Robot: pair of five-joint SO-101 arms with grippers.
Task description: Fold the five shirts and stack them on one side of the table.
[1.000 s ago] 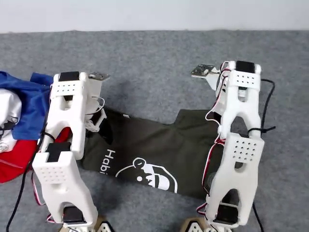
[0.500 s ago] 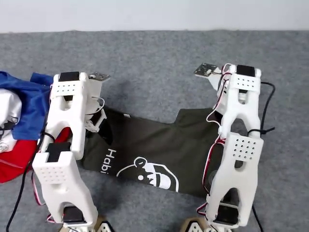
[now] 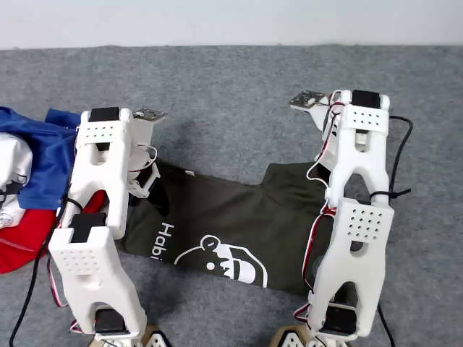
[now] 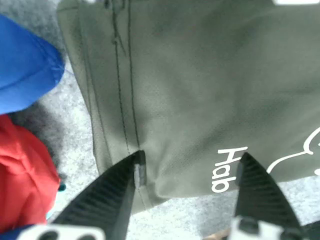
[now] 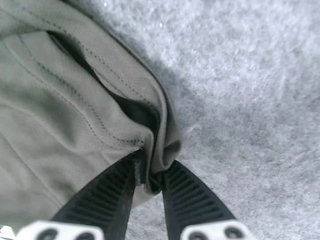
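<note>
Fuzzy grey table (image 3: 239,83), stitched olive shirt (image 3: 231,213), fold pinched in right tool (image 5: 151,177)

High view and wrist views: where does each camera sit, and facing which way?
High view: fixed above the grey carpeted table, looking down; white left arm and right arm show.
Left wrist view: on the left wrist, looking down at the dark olive printed shirt; open left tool sits at its hem.
Right wrist view: on the right wrist, facing down; right tool pinches a shirt fold.
Shared: the shirt in all; blue cloth and red cloth in high and left wrist.
</note>
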